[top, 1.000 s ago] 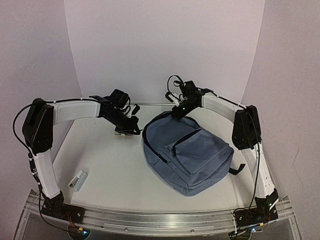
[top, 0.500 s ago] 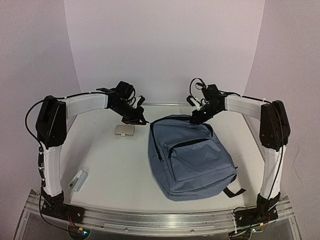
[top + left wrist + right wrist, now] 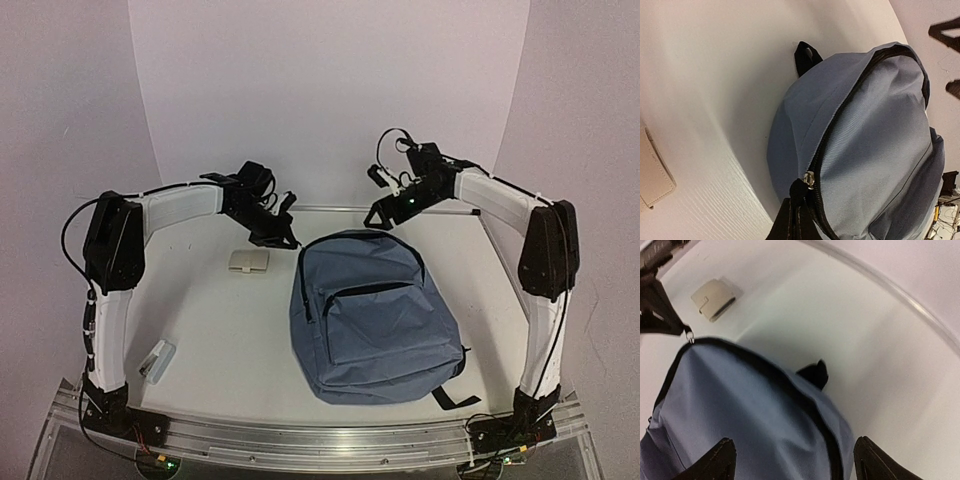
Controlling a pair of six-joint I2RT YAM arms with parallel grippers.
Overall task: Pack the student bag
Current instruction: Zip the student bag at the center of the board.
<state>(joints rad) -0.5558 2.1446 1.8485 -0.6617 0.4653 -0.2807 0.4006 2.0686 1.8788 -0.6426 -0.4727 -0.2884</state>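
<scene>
The student bag, slate-blue with black straps, lies flat in the middle of the table, front pocket up. My left gripper is at its top left corner, shut on the black zipper pull of the main zipper. In the left wrist view only the dark fingertips show at the bottom edge. My right gripper hovers open just above the bag's top edge, apart from the fabric. In the right wrist view its gripper spans the bag, with the black carry loop ahead.
A small beige case lies left of the bag, just in front of my left gripper. A white and grey stapler-like object rests near the front left. The table's raised back rim runs close behind the bag.
My right gripper has opened, let go of the bag's top and lifted off it. The bag has dropped flat and turned more upright. The left gripper still holds the zipper pull.
</scene>
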